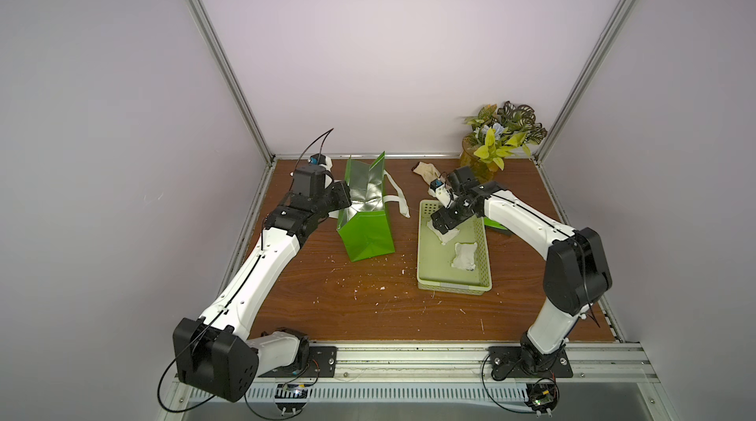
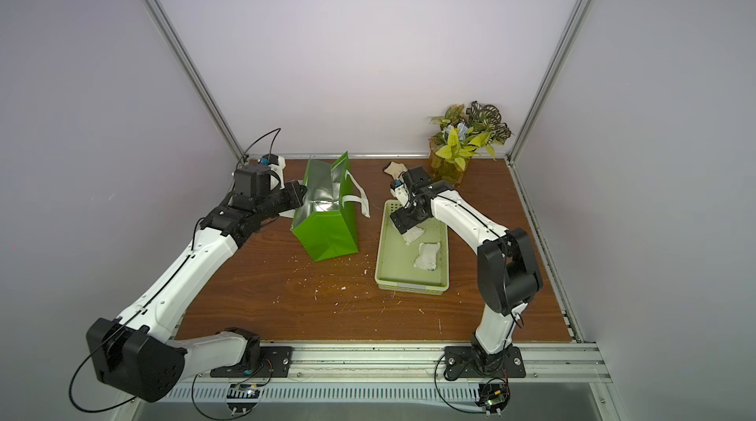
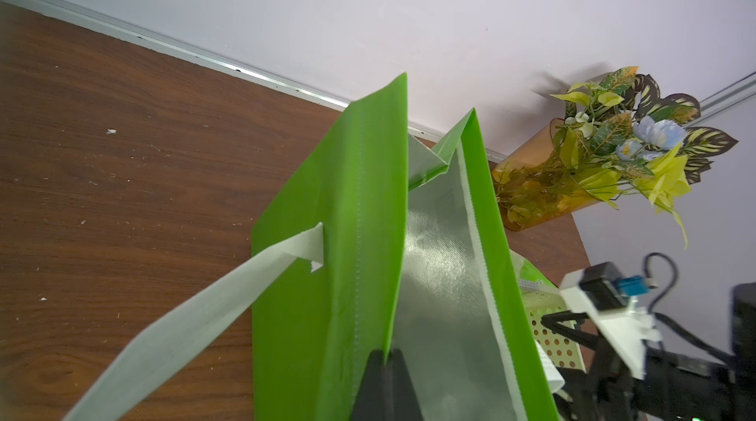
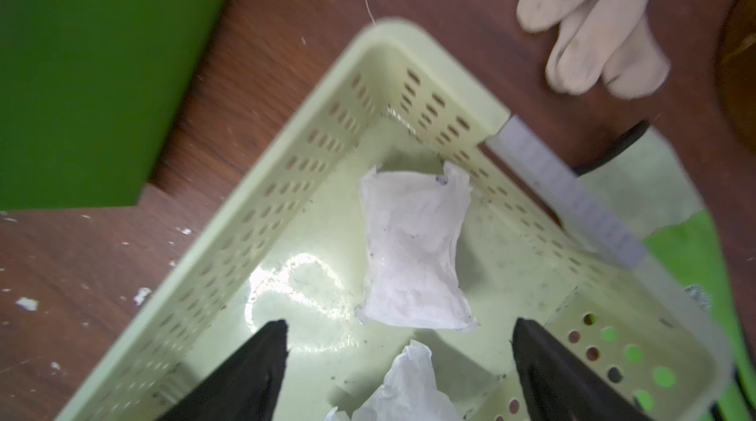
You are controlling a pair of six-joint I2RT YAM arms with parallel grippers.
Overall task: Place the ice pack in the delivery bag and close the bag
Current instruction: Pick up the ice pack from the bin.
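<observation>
Top views: a brown wooden bench carries the green delivery bag left of centre in the frame. The bag stands with its mouth open and its silver lining showing. Its white strap hangs over the side that faces the basket. Right of centre lies a pale green perforated basket, apart from the bag. In both top views a crumpled white ice pack lies inside the basket near its right wall. A second ice pack lies just above it in the frame, partly covered by the right arm's wrist. Neither pack is in the bag. A pale glove lies on the bench beyond the basket's far end, and a potted plant stands at the bench's upper right corner. White crumbs are scattered over the bench at centre frame.

Left wrist view: the left pincer has its black jaws pressed together on the rim of one bag wall, with green fabric on one face and foil on the other.

Right wrist view: the right pincer hangs over the inside of the basket with its jaws wide apart. Its fingers flank the second ice pack and appear clear of it. The first pack lies flat on the basket floor just past the fingertips.
</observation>
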